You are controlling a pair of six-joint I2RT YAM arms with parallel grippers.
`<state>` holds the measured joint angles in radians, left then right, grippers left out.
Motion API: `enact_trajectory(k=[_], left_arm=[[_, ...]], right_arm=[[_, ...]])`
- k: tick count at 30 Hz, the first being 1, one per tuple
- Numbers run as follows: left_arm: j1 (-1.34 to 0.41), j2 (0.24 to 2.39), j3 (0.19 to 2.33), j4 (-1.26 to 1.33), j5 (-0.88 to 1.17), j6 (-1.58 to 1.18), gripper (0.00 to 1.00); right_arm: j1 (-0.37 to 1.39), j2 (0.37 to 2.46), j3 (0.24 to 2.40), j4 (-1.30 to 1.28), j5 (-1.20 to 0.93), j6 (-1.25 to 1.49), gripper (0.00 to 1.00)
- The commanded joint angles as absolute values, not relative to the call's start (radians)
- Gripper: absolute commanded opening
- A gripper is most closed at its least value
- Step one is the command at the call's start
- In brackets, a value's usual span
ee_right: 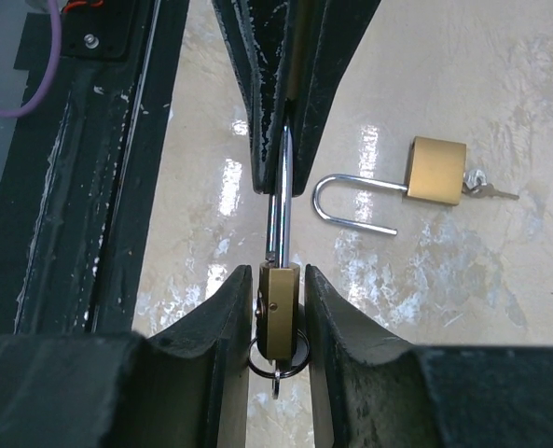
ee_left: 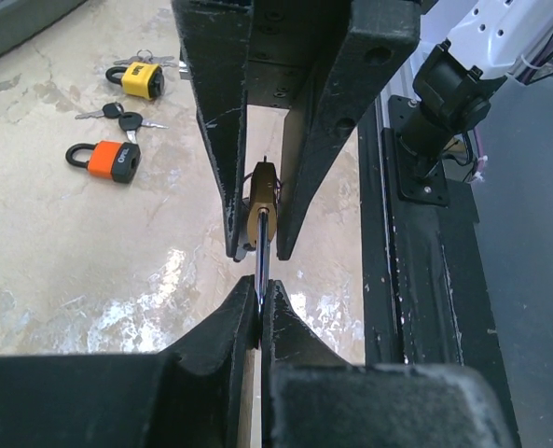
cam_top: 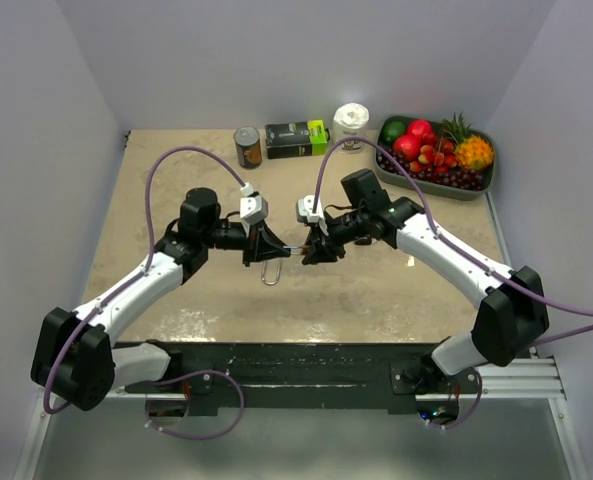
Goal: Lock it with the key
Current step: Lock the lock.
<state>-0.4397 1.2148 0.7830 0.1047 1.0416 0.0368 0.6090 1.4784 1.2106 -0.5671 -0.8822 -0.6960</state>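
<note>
A small brass padlock [ee_right: 278,313] hangs in the air between my two grippers over the middle of the table [cam_top: 176,200]. My left gripper [ee_left: 260,299] is shut on its steel shackle [ee_left: 260,271], pinching the thin bar. My right gripper [ee_right: 278,289] stands around the brass body with a narrow gap on each side. One shackle leg seems to end just above the body. A black key ring [ee_right: 276,366] with a bit of key hangs under the body; whether the key sits in the keyhole is hidden. From above, the padlock [cam_top: 288,250] bridges both grippers.
A second brass padlock [ee_right: 437,170] lies on the table with its shackle open and a key in it. An orange padlock [ee_left: 113,161], a yellow padlock [ee_left: 141,79] and loose keys [ee_left: 122,117] lie further off. At the back stand a can [cam_top: 247,146], a box [cam_top: 296,138] and a fruit tray [cam_top: 486,180].
</note>
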Motion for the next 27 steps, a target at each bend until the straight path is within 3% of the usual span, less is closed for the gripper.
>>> enact_trajectory(k=[1,18,27], left_arm=[[-0.497,1.236,0.805,0.294,1.066,-0.025,0.0],[-0.554,1.338,0.788,0.396,1.065,-0.124,0.0],[-0.566,1.342,0.79,0.324,1.083,0.075,0.0]], right_arm=[[0.627,1.5,1.262,-0.529,-0.957,-0.68,0.0],[0.647,1.488,1.246,-0.334,-0.911,-0.589,0.0],[0.655,1.555,1.331,-0.546,-1.06,-0.687,0.0]])
